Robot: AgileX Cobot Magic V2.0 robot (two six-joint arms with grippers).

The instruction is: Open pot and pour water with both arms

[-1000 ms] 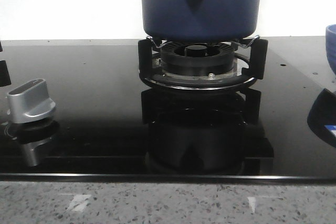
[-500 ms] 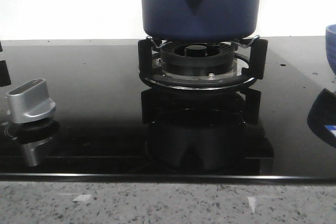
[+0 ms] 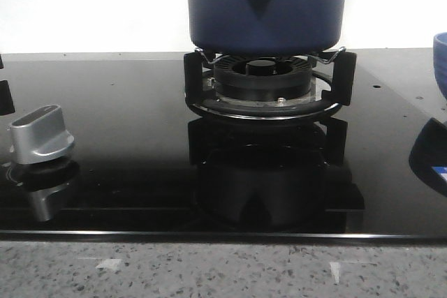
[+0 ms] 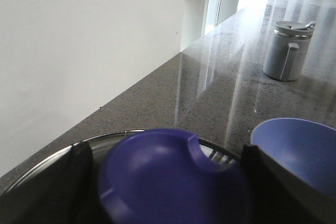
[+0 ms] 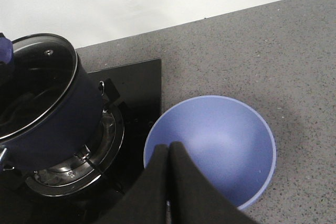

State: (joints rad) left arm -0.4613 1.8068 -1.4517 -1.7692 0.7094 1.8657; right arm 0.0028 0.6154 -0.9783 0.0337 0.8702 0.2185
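Observation:
The dark navy pot point(image 3: 265, 12) sits on the gas burner point(image 3: 262, 85); it also shows in the right wrist view point(image 5: 52, 124) with its glass lid point(image 5: 37, 82) on. In the left wrist view the lid's blue knob point(image 4: 168, 177) fills the space between my black fingers point(image 4: 79, 182). My left gripper point(image 4: 165, 153) is open around the knob, with a thin gap on one side. My right gripper point(image 5: 169, 148) is shut and empty, above the near rim of the lighter-blue bowl point(image 5: 220, 140). Neither gripper shows in the front view.
The black glass hob point(image 3: 119, 109) has a silver control knob point(image 3: 40, 134) at its left. The blue bowl point(image 3: 440, 61) stands on the grey counter right of the hob. A grey lidded jug point(image 4: 286, 51) stands farther along the counter. A white wall is behind.

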